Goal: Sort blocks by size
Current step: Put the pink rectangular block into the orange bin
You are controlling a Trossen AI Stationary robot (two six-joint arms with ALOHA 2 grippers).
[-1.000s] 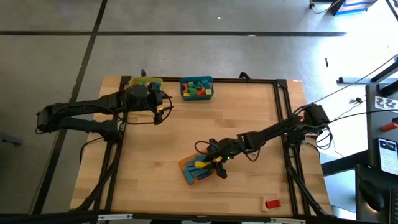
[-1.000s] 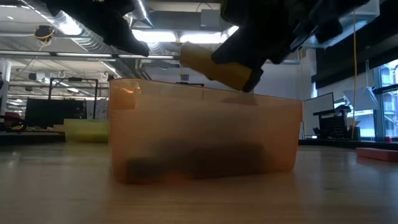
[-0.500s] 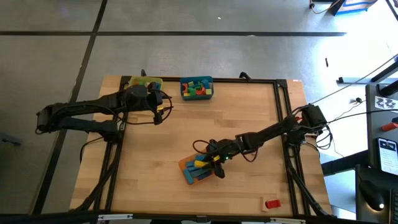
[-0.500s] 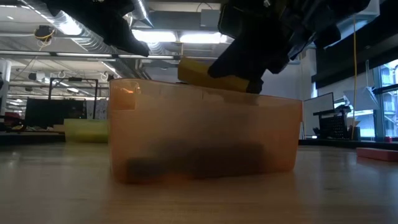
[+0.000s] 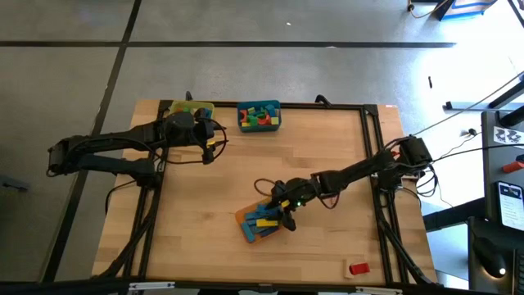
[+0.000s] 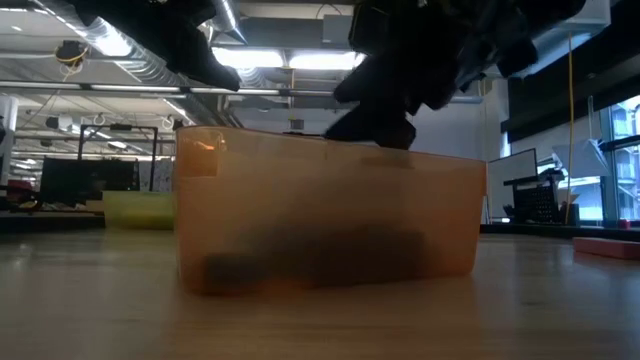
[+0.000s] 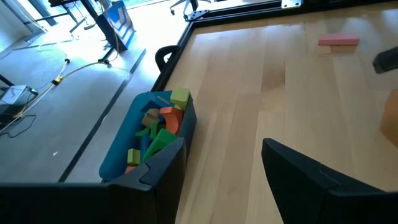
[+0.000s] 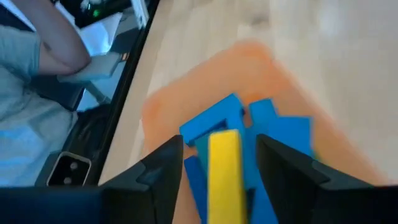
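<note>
Right gripper (image 5: 286,216): positioned directly over the orange bin (image 5: 242,220) at the near middle of the table (image 5: 327,156). Fingers apart, with clear gaps on both sides of the long yellow block (image 8: 224,168) seen between them in the right wrist view. Block judged released rather than gripped: lying flat on the large blue blocks (image 8: 214,118) already in that bin, and no longer visible above the rim in the low view. Opening directly above the bin, presumably so the piece drops inside the walls.

Orange bin contents: long blue pieces plus this yellow one, consistent with a bin reserved for the large size.

Left gripper (image 5: 214,146): parked at the far left of the table, beside the yellow bin (image 5: 190,108), fingers partly open, nothing between them. Judged waiting, kept well apart from the right arm's working area.

Teal bin (image 5: 240,127): at the far edge, just beside the yellow bin, holding a mixed heap of small blocks (image 5: 259,115) in green, orange, yellow and red.

One red block (image 5: 358,268) loose on the table near the front right corner, well apart from every bin; judged not yet sorted.

Risk noted: withdrawing fingers might catch the yellow block on the way up.
</note>
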